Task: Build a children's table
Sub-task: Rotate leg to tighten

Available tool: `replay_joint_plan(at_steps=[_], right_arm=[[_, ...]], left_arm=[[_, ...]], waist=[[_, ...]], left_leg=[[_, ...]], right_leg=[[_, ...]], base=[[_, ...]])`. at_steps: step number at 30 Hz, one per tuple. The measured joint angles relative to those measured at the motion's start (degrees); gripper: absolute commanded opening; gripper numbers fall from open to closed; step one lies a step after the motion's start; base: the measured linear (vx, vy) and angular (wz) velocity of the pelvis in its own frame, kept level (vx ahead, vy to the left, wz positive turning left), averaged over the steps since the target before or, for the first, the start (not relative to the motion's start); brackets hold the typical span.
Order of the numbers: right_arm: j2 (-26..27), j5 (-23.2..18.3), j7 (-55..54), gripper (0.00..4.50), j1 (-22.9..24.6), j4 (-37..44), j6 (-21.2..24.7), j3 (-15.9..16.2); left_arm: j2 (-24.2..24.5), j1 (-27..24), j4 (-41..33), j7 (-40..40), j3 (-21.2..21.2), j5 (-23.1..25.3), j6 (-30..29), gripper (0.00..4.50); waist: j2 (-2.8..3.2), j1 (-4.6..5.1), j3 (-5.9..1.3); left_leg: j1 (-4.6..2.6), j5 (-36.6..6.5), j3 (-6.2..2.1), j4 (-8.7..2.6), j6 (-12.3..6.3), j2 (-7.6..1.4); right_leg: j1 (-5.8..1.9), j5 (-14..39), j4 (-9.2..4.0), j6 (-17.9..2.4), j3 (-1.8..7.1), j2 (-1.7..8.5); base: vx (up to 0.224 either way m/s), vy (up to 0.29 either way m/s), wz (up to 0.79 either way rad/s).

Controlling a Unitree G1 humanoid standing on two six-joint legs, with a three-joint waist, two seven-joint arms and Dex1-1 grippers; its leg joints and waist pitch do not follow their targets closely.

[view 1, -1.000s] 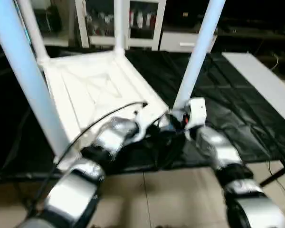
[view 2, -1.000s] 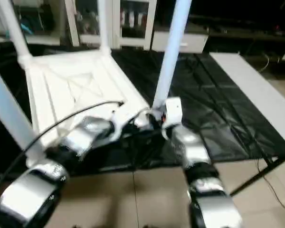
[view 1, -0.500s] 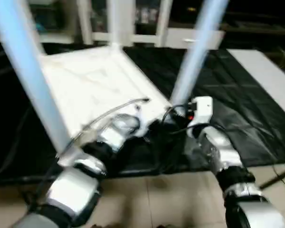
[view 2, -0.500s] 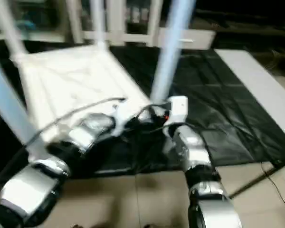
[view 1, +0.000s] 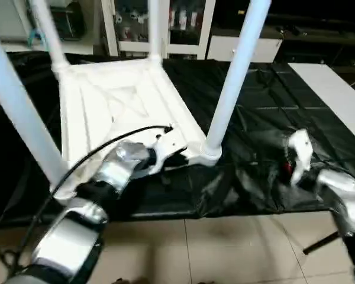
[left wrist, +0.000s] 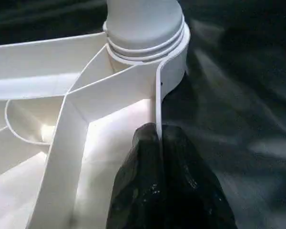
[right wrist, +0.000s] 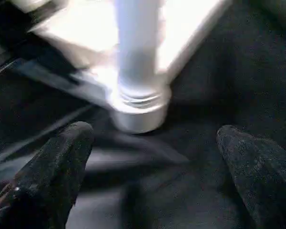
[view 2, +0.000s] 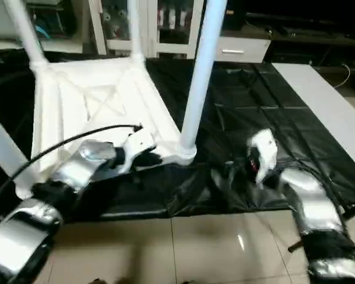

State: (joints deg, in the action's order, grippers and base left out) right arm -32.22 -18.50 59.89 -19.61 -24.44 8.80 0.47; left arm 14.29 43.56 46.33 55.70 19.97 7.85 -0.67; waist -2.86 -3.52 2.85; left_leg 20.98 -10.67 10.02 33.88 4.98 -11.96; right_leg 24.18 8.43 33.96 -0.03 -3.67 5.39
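The white plastic children's table [view 1: 118, 112] lay inverted; we clamped our left end effector [left wrist: 159, 138] on its rim, right end effector [right wrist: 152, 157] released nearby.

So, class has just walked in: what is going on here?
A humanoid robot is building a children's table. The tabletop lies upside down on a black sheet, with four legs standing in its corner sockets. The left gripper is shut on the tabletop's rim beside the near-right leg. The right gripper is open and apart from that leg, holding nothing.
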Motion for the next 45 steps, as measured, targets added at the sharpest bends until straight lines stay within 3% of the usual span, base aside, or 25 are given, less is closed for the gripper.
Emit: replay_joint_plan(at_steps=[6, 9, 15, 23, 34, 45], right_arm=[[-1.1, -1.1, 5.4, 4.46, -0.6, 1.7, 1.3, 0.2], [0.3, -0.2, 5.6, 4.46, -1.9, 1.1, 0.5, 1.9], [1.6, 3.3, 11.5, 4.46, -6.3, -2.3, -1.0, 8.5], [2.4, 5.9, 15.6, 4.46, -10.9, -8.6, -3.2, 10.9], [2.4, 7.7, 21.5, 3.39, -12.6, -13.8, -6.1, 13.1], [3.7, 8.4, 21.8, 2.57, -13.8, -16.7, -7.7, 12.5]], left_arm=[[3.1, -3.7, -7.2, 10.3, 1.8, -2.2, 0.3, 0.00], [3.4, -4.7, -9.8, 14.5, 2.9, -3.2, -0.6, 0.00], [3.6, -5.0, -10.6, 17.4, 3.6, -3.2, -0.4, 0.00], [3.3, -4.6, -10.5, 18.5, 4.3, -3.1, -0.2, 0.00], [3.3, -3.8, -9.1, 18.7, 4.5, -3.1, 0.1, 0.00], [3.5, -3.5, -8.5, 19.0, 4.6, -3.0, 0.6, 0.00]], waist=[[-0.07, -0.67, -0.02], [-0.08, -1.62, -0.03], [-0.11, -1.87, -0.05], [-0.12, -2.29, -0.05], [-0.22, -2.40, -0.05], [-0.28, -2.54, -0.09]], left_leg=[[0.02, 0.0, 0.03, 0.02, -0.01, -0.01], [0.03, 0.0, 0.08, 0.01, -0.01, -0.01], [0.06, 0.0, 0.15, 0.02, -0.01, -0.02], [0.07, 0.0, 0.20, 0.06, -0.01, -0.03], [0.07, 0.0, 0.21, 0.12, -0.02, -0.06], [0.02, 0.0, 0.21, 0.13, -0.01, -0.10]], right_leg=[[-0.18, 0.0, -0.06, 0.0, 0.06, 0.08], [-0.17, 0.1, -0.03, 0.0, 0.05, 0.10], [-0.24, 0.2, 0.01, 0.0, 0.05, 0.11], [-0.26, 0.2, 0.10, 0.0, 0.06, 0.14], [-0.26, 0.2, 0.20, 0.0, 0.05, 0.13], [-0.27, 0.2, 0.25, 0.0, 0.04, 0.10]], base=[[0.000, 0.000, 0.00], [0.000, 0.000, 0.00], [0.000, 0.000, 0.00], [0.000, 0.000, 0.00], [0.000, 0.000, 0.00], [0.000, 0.000, 0.00]])
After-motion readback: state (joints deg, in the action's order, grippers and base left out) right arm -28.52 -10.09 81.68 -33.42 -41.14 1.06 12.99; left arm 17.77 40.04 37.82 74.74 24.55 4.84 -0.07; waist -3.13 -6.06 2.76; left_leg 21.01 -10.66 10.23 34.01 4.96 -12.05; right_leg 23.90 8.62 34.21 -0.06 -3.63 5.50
